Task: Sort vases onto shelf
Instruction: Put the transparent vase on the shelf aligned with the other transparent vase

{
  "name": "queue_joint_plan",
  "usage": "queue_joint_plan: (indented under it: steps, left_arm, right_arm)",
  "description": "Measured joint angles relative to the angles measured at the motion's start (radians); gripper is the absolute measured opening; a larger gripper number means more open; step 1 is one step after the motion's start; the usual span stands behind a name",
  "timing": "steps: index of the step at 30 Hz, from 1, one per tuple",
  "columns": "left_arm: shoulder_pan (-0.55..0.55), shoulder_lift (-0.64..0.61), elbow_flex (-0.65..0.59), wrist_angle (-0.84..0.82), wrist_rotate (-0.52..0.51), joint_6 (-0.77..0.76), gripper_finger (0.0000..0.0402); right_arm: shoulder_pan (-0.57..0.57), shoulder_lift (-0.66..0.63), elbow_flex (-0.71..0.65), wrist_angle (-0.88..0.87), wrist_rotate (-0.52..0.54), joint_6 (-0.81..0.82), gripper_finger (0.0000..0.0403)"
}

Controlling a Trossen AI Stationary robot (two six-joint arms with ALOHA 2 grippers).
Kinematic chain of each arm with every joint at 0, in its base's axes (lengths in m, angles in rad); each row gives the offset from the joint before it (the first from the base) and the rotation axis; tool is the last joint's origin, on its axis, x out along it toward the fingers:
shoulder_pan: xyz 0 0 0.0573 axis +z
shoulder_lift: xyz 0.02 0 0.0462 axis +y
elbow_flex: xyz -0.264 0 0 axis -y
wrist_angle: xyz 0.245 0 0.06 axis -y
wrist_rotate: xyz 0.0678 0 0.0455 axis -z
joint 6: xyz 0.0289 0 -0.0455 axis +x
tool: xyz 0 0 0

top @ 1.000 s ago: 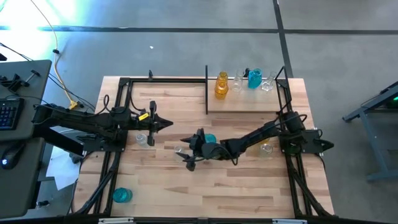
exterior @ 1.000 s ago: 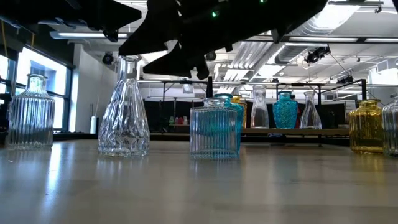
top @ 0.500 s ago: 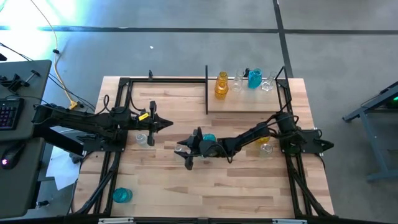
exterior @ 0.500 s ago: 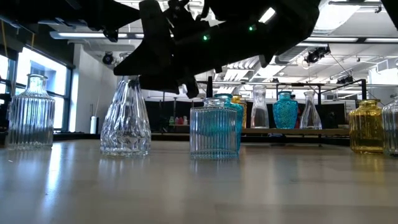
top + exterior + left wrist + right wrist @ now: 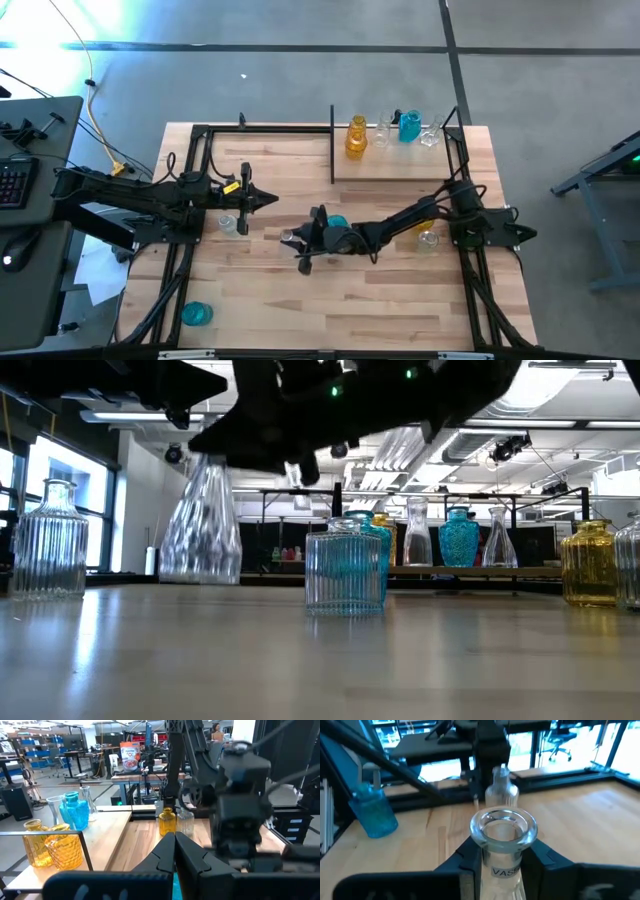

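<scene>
The right tool is near the middle of the worktop, its arm stretched in from the right edge. It is grasping a clear conical vase by the neck: in the right wrist view the two fingers press on either side of the neck just under the round mouth. In the low view this vase is tilted and its base is clear of the worktop surface.

The left tool is clenched on nothing, its fingers meeting in a point, and sits towards the left edge, well apart from the held vase.

A clear ribbed vase stands just beside the left tool. A teal vase stands near the centre, just beside the right arm. An amber vase and another clear one stand near the right edge, partly hidden by the right arm. A second teal vase is near the front left corner.

The shelf lies along the far edge, towards the far right corner. On it stand two amber vases, a teal vase, and clear vases between and beside them; their exact count cannot be told.
</scene>
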Motion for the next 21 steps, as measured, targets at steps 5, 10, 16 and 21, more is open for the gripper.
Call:
queue_joint_plan:
  steps: [5,10,16,21]
  left_arm:
    - [0.000,0.000,0.000,0.000,0.000,-0.003,0.0000]
    - [0.000,0.000,0.000,-0.003,0.000,-0.004,0.0001]
    - [-0.001,0.000,0.000,-0.012,0.003,-0.004,0.0000]
    - [-0.001,0.000,0.000,-0.013,0.004,-0.004,0.0000]
  right_arm:
    - [0.007,-0.087,0.000,-0.073,0.024,-0.042,0.0076]
    - [0.038,-0.240,0.000,-0.230,0.174,-0.124,0.0069]
    - [0.105,-0.497,-0.021,-0.544,0.544,-0.142,0.0069]
    - [0.102,-0.726,-0.217,-0.662,0.725,-0.017,0.0069]
